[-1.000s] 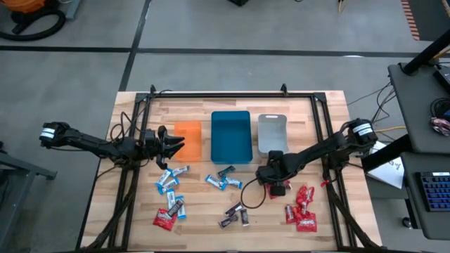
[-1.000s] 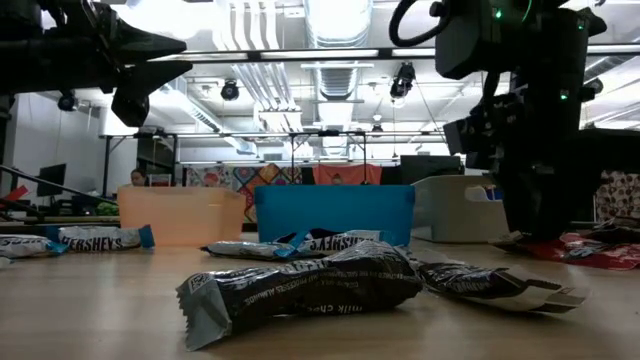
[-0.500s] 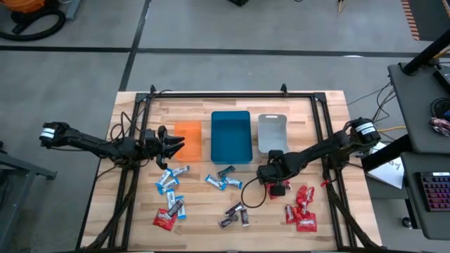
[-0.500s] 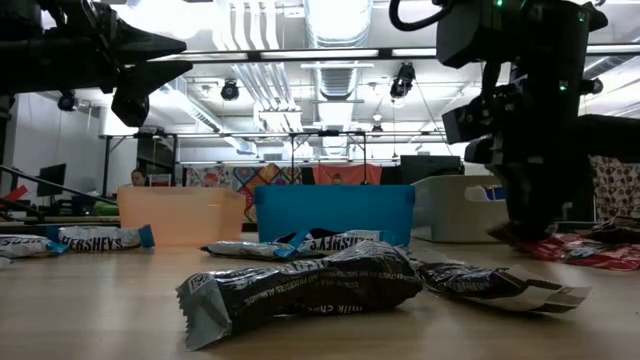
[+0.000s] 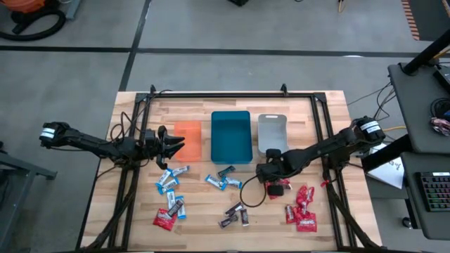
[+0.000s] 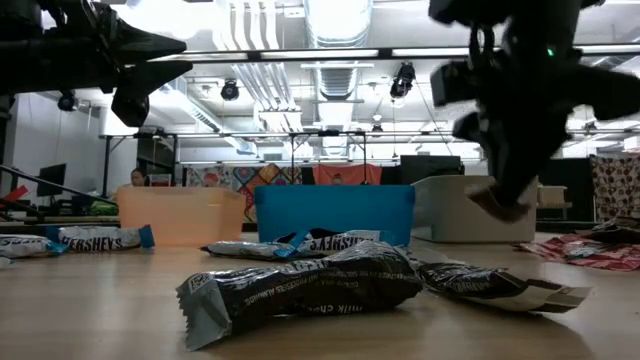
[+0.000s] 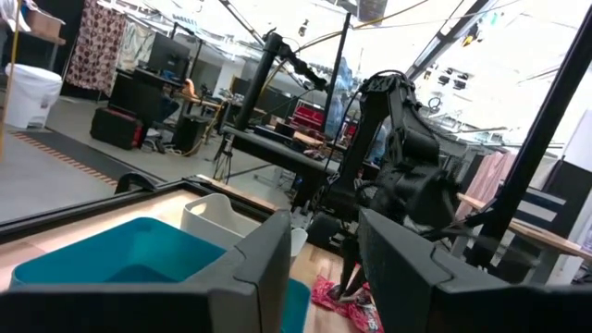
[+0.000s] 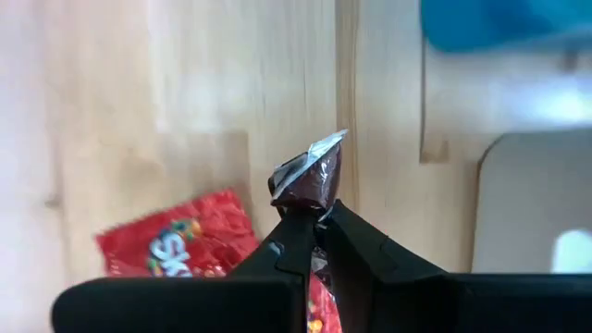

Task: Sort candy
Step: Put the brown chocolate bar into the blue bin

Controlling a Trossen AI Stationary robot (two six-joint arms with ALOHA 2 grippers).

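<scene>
Candy, wrapped, mixed lot: red pieces point(image 5: 301, 211) heaped on my right side of the desk point(image 5: 330, 112); blue-and-white pieces point(image 5: 169, 184) scattered left and centre; dark pieces point(image 5: 235, 214) near the front edge.

Item in hand: one dark brown wrapped piece point(image 8: 310, 176), pinched by my right jaws point(image 8: 316, 225). A second ago they stood spread, low beside the red heap; now they are pressed onto the wrapper and lifted clear of the desk, hanging in front of the grey tray point(image 5: 271, 133).

Receptacles: orange tray point(image 5: 188, 139), teal tray point(image 5: 230, 135) and grey tray in a row at the back; none seen to hold candy.

Left jaws point(image 5: 176, 143): partly spread, holding nothing, hovering beside the orange tray.

Status: pick made. Judged next step is carrying this piece to its tray; nearly the whole lot remains unsorted.
</scene>
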